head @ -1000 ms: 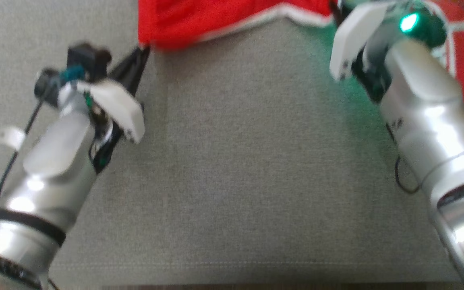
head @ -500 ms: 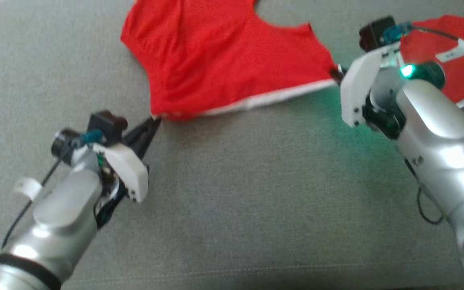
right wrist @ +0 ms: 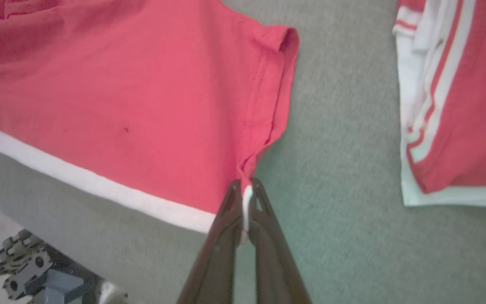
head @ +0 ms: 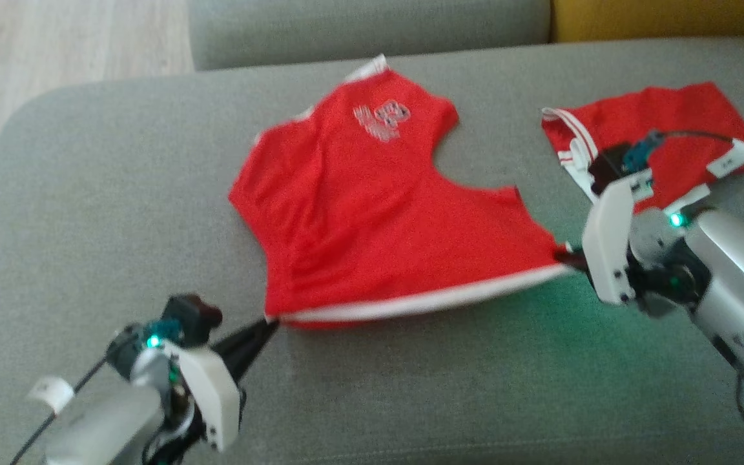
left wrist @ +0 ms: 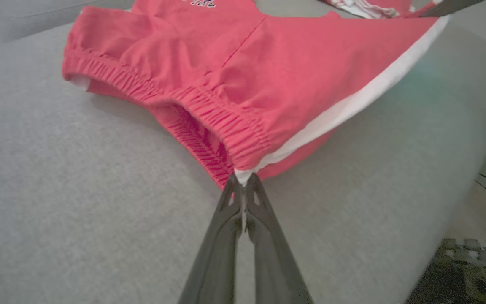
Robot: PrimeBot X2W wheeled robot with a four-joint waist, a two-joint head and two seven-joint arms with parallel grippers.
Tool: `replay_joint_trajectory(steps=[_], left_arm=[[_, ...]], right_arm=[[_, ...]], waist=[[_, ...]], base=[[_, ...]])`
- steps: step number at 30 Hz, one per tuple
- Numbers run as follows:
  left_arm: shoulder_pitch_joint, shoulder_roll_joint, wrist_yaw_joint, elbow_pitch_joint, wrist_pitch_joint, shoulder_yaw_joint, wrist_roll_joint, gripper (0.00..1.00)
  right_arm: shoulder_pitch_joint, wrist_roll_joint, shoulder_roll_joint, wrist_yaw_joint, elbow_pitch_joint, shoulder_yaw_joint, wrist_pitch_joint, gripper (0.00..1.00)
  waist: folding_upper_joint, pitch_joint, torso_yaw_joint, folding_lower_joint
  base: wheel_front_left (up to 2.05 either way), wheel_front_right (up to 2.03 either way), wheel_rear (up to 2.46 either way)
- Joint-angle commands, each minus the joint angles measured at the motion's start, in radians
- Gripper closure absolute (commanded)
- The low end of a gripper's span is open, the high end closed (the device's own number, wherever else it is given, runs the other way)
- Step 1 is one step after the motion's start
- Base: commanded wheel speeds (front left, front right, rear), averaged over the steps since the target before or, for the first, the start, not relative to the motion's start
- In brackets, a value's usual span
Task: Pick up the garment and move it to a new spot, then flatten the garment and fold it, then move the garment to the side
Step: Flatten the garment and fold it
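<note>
Two garments on grey fabric sofa seat (head: 120,194): one red shorts with white hem (head: 372,213), spread mid-seat; one red white-striped garment (head: 669,129) lying apart to the right. Left gripper (head: 272,325) and right gripper (head: 562,256) each pinch one hem corner of the shorts.

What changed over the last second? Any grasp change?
Both arms drew back toward the robot, dragging the red garment across the grey cushion; part of the shift is head-camera motion. Unchanged: left gripper and right gripper stay shut on its two near corners, white edge taut between them. The striped garment lies apart at right.
</note>
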Motion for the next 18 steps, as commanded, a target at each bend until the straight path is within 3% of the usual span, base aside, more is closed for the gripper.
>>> replay_joint_trajectory(steps=[1,12,18], left_arm=[[0.004,0.061,0.003,-0.065,0.018,0.029,-0.021,1.0],[0.17,0.178,0.057,-0.375,0.142,-0.022,-0.084,1.0],[0.224,0.219,0.093,-0.543,0.201,-0.044,-0.115,1.0]], right_arm=[[0.025,0.029,-0.051,0.0,-0.066,0.003,0.034,1.0],[0.147,0.132,-0.243,0.0,-0.261,-0.011,0.229,1.0],[0.199,0.17,-0.323,0.0,-0.358,-0.077,0.334,1.0]], waist=[[-0.0001,-0.038,0.011,0.0001],[-0.0001,-0.113,0.035,0.0001],[-0.0001,-0.124,0.041,0.0001]], base=[[0.0,0.0,0.0],[0.0,0.0,0.0],[0.0,0.0,0.0]])
